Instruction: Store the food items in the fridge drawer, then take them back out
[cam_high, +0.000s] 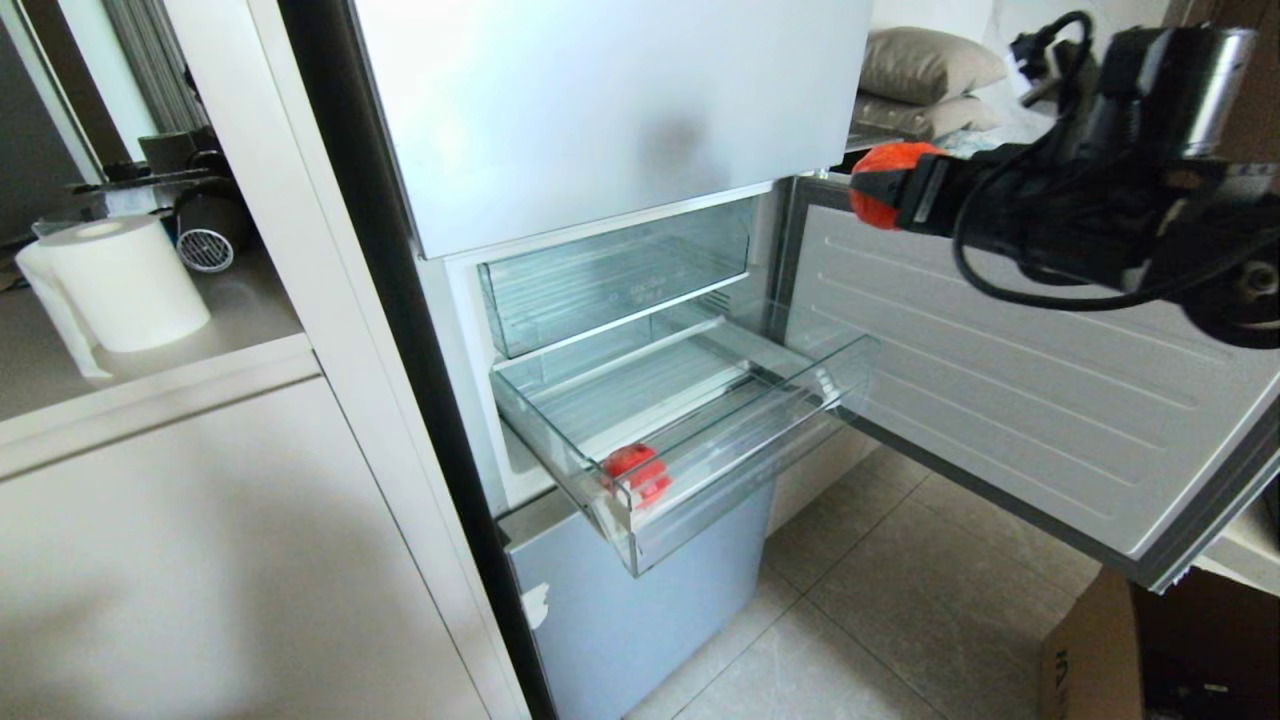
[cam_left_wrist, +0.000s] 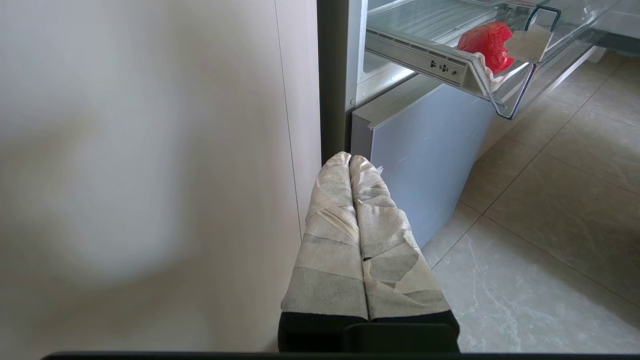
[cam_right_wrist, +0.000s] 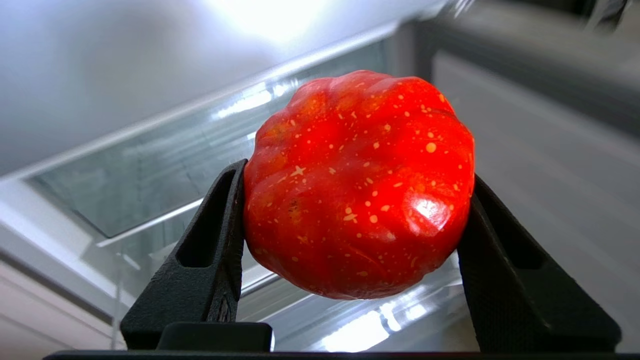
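1. Head view, 9 o'clock: paper towel roll (cam_high: 120, 285), white, cylindrical, on a pale matte shelf (cam_high: 150, 385) beside the fridge.
2. Left gripper (cam_left_wrist: 350, 161): seen only in its wrist view, low beside the cabinet wall (cam_left_wrist: 150, 175). Fingers (cam_left_wrist: 330, 250) wrapped in creased whitish tape, pressed flat together, holding nothing.
3. Centre: fridge drawer (cam_high: 745, 455), clear plastic, wide and shallow, ribbed floor, rounded front corners, pulled out. White tape scrap (cam_left_wrist: 532, 44) on one front corner.
4. One red fruit in drawer (cam_high: 637, 473), at the front corner nearest the camera, roughly 7 o'clock of the drawer floor. Glossy, round, seen through the clear wall.
5. Above it: second clear bin (cam_high: 615, 275), seated inside the fridge, 12 o'clock of the drawer.
6. Fridge door (cam_high: 1010, 370): swung open at 3 o'clock, white moulded liner with raised ridges.
7. Right gripper (cam_high: 880, 185): at 2 o'clock, up high, well above the drawer and off to its door side. Black ribbed fingers (cam_right_wrist: 210, 260) pinching a held red fruit (cam_right_wrist: 360, 185) on both flanks.
8. Held fruit: glossy, lobed like a squat tomato, pale yellow speckles.
9. Floor (cam_high: 900, 620): grey stone-look tiles. Cardboard box (cam_high: 1090, 650) at 5 o'clock.
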